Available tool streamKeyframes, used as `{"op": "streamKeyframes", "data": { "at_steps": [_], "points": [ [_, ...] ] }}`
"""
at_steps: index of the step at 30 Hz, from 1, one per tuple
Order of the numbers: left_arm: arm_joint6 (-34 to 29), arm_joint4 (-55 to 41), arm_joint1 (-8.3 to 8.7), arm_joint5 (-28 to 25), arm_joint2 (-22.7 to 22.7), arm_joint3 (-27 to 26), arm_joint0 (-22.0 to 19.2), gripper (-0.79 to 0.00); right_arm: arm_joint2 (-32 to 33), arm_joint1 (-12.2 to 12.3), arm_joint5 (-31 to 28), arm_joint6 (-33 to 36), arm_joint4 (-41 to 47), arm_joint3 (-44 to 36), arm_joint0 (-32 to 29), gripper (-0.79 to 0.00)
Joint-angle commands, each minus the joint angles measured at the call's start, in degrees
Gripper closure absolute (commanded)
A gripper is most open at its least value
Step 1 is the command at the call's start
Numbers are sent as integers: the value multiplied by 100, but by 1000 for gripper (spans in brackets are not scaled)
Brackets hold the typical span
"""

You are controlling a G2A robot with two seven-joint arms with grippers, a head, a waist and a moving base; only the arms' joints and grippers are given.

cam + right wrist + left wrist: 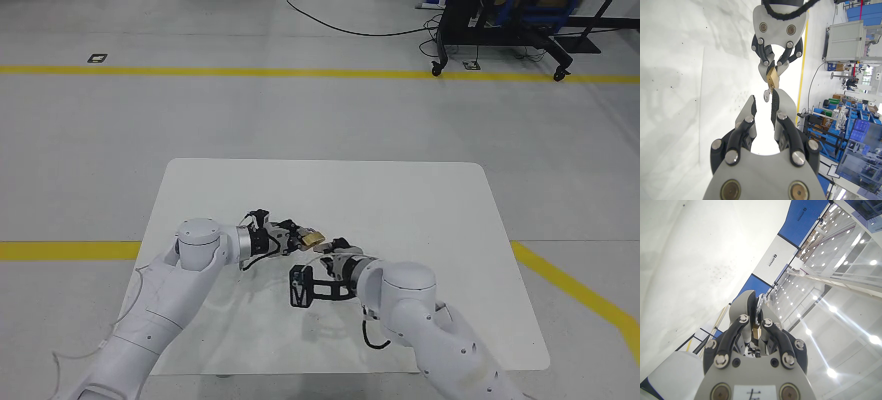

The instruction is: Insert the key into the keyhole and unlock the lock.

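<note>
Top view: a white table (430,195) fills the middle of the frame, and 2 arms meet just below its centre. The left arm enters from the lower left and the right arm from the lower right. The left gripper (757,306) is clamped on a brass lock (773,79), held off the table surface near the centre of the top view. In the left wrist view the 2 pads press on the silver shackle, with the brass body nearer the wrist. In the right wrist view the body of the lock projects out of the left gripper toward the right gripper (763,103). A silver key (766,96) sits in the keyhole on the free end of the lock, its round head hanging outward. The right gripper stands moderately spread and holds nothing; its 2 ribbed fingers (753,106) flank the key head. One fingertip is just beside the end of the lock, the other apart from the key. Whether that nearer fingertip touches the lock cannot be told. Beyond the table, a yellow floor line (300,71) crosses the upper part of the frame, and a black wheeled frame (500,40) stands at the upper right.
</note>
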Motion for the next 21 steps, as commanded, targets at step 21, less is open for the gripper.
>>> {"op": "streamKeyframes", "data": {
  "at_steps": [21],
  "points": [
    [-114, -16, -9, -36, 24, -10, -8, 0, -177, -66, 216, 21, 183, 474, 379, 0]
  ]
}}
